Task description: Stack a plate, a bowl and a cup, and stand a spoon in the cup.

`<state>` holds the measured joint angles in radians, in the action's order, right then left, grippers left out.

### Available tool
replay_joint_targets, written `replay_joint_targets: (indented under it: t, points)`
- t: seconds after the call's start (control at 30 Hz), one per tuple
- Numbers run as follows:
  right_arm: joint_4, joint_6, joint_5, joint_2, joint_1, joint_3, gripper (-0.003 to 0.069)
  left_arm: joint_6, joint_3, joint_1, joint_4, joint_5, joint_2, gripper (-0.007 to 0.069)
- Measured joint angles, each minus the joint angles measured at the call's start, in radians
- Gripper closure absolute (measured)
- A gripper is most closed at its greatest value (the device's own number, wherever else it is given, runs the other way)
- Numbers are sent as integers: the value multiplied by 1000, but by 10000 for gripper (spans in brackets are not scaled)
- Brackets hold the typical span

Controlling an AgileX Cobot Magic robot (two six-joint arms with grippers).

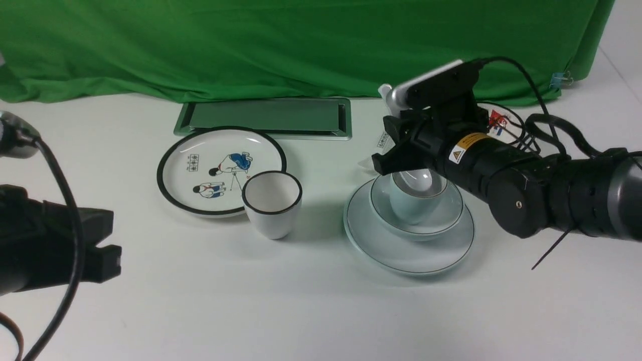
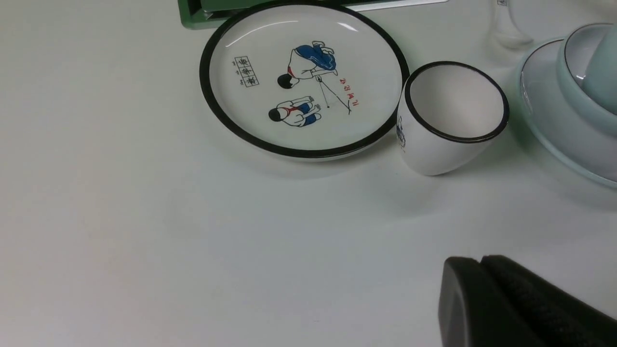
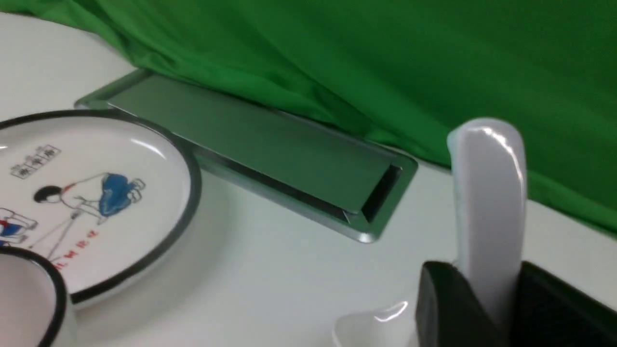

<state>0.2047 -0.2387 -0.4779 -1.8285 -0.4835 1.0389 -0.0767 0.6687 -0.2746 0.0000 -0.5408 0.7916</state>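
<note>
The pale blue-green cup (image 1: 409, 210) sits in the bowl (image 1: 444, 220), which rests on the plate (image 1: 401, 253) at the right of the table. My right gripper (image 1: 388, 145) hovers just over the cup's rim, shut on the handle of the white spoon (image 3: 489, 202). The handle tip (image 1: 385, 93) points up and its bowl end (image 1: 420, 180) hangs down inside the cup. My left gripper (image 2: 482, 262) is shut and empty, high at the near left (image 1: 110, 243), far from the stack.
A black-rimmed cartoon plate (image 1: 220, 168) and a black-rimmed white cup (image 1: 272, 203) stand mid-table. A recessed metal hatch (image 1: 266, 118) lies behind them. A labelled white spoon (image 1: 382, 141) and a flag-printed bowl (image 1: 499, 123) lie behind my right arm. Green cloth hangs at the back.
</note>
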Motion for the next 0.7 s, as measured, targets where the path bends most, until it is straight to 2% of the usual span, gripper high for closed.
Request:
replay_joint_targets:
  t: [0.07, 0.13, 0.17, 0.2, 0.3, 0.4, 0.53, 0.57, 0.6, 0.63, 0.67, 0.7]
  points:
    - [1, 9, 13, 0, 4, 0, 466, 0, 0, 0, 0, 0, 0, 653]
    - [1, 9, 25, 2, 5, 0, 398, 0, 0, 0, 0, 0, 0, 653]
    - [1, 9, 30, 2, 5, 0, 390, 0, 0, 0, 0, 0, 0, 653]
    - [1, 2, 50, 5, 5, 0, 338, 0, 0, 0, 0, 0, 0, 653]
    - [0, -76, 110, 39, 5, 0, 300, 0, 0, 0, 0, 13, 0, 653]
    - [0, -150, 208, 153, 6, -1, 363, 0, 0, 0, 0, 40, 0, 653]
    - [0, -230, 425, 451, 6, 0, 563, 0, 0, 0, 0, 73, 0, 653]
    - [0, -233, 436, 483, 6, 0, 572, 0, 0, 0, 0, 74, 0, 653]
    - [0, -237, 538, 607, 6, 1, 623, 0, 0, 0, 0, 83, 0, 653]
    - [0, -237, 551, 622, 6, 1, 627, 0, 0, 0, 0, 83, 0, 653]
    - [0, -226, 688, 738, 6, 1, 645, 0, 0, 0, 0, 90, 0, 653]
    - [0, -223, 705, 738, 6, 1, 645, 0, 0, 0, 0, 91, 0, 653]
